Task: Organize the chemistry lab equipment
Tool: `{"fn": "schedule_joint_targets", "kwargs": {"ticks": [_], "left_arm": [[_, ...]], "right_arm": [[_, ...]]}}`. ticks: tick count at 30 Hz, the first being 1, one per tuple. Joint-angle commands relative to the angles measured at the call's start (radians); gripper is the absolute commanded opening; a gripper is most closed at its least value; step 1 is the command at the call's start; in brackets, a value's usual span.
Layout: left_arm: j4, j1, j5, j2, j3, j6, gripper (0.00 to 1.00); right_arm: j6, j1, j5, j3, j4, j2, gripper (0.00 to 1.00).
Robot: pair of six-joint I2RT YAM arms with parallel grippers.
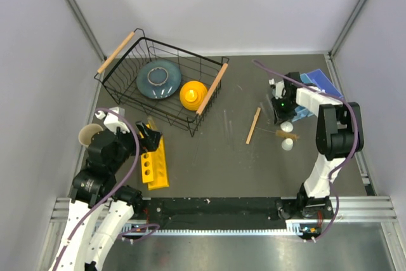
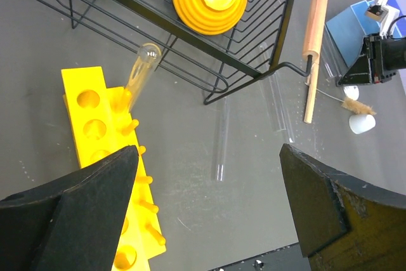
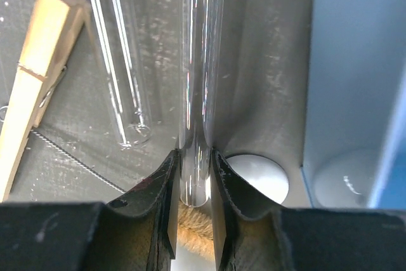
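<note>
My right gripper (image 3: 193, 157) is shut on the rounded end of a slim clear glass tube (image 3: 202, 61) that lies on the table; in the top view the right gripper (image 1: 281, 113) is at the right. Under the jaws shows the brown brush (image 3: 190, 228), and a white round piece (image 3: 261, 177) lies just to the right. A second glass tube (image 3: 120, 61) and the pale wooden stick (image 3: 35, 80) lie to the left. My left gripper (image 2: 208, 150) hangs open beside the yellow tube rack (image 2: 95, 125), which holds one tilted tube (image 2: 141, 68).
The black wire basket (image 1: 209, 96) with the blue-grey plate (image 1: 158, 79) and yellow dome (image 1: 193, 94) stands at the back left. A blue tray (image 1: 320, 84) lies behind the right gripper. A brown cup (image 1: 89, 135) sits by the left arm. Two tubes (image 2: 221, 144) lie loose mid-table.
</note>
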State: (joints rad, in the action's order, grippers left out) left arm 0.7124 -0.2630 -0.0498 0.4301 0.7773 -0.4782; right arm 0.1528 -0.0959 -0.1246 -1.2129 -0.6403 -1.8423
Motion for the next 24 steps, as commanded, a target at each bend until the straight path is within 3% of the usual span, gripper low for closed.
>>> {"fn": "schedule_joint_targets", "kwargs": {"ticks": [1,6,13,24], "left_arm": [[-0.077,0.004,-0.062,0.006,-0.019,-0.045,0.99],[-0.128,0.004,-0.122,0.013,-0.024,-0.082,0.99],[-0.267,0.002,-0.321,0.044,-0.033,-0.186,0.99],[-0.505,-0.013,-0.541,0.196,-0.03,-0.41,0.99]], "right_arm": [[-0.016,0.051,-0.042,-0.025,0.033,0.024,0.11],[-0.015,0.061,-0.136,-0.01,0.034,0.116,0.08],[0.017,0.062,-0.341,0.045,0.031,0.273,0.07],[0.234,0.015,-0.743,0.196,-0.05,0.623,0.08]]}}
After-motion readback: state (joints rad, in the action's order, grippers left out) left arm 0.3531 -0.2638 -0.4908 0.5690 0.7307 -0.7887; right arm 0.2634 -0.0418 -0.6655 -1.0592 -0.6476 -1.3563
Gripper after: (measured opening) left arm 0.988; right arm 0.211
